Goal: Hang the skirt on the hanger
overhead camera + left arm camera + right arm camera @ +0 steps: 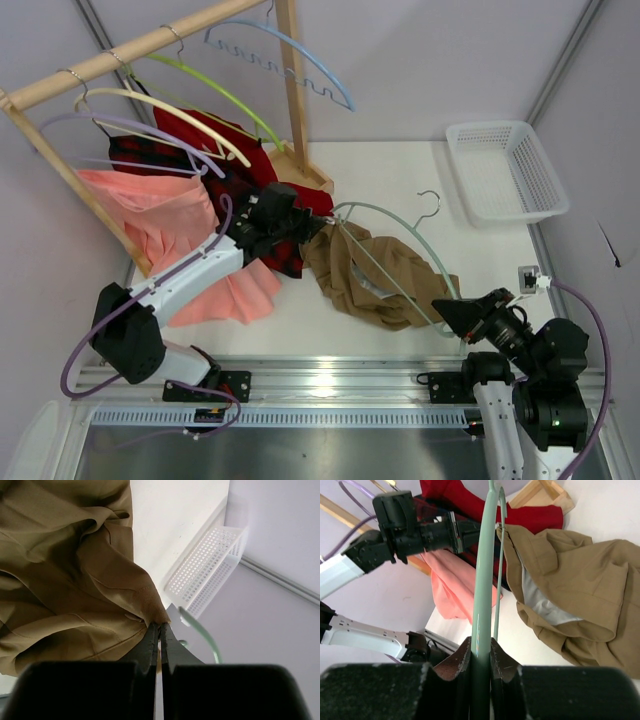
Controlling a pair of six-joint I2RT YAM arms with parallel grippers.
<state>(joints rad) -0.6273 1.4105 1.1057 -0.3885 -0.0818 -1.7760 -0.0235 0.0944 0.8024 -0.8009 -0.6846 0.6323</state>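
Right wrist view: the right gripper [480,650] is seen closed on the near end of the hanger [483,575]. The pale green bar is clamped between its jaws, apparently so that the frame is steadied while fabric is worked onto it.

Beneath the hanger's middle, the skirt [375,275] is draped in a crumpled tan heap. None of it lies across the lower bar, and part is on the counter [400,170] beneath. It is judged to be not yet threaded on or hung evenly.

At the hanger's far end, the left gripper [160,630] is shut on a corner of the skirt's edge. The cloth is pinched right beside the hanger's tip, most likely so that it can be drawn over that end.

Beyond the hanger's far end, a wooden rack [100,65] is stood with other hangers, a red garment [235,135] and a pink garment [160,215]. To the right of the hanger's hook, well apart from it, a white basket [505,170] is set and is touched by neither gripper.
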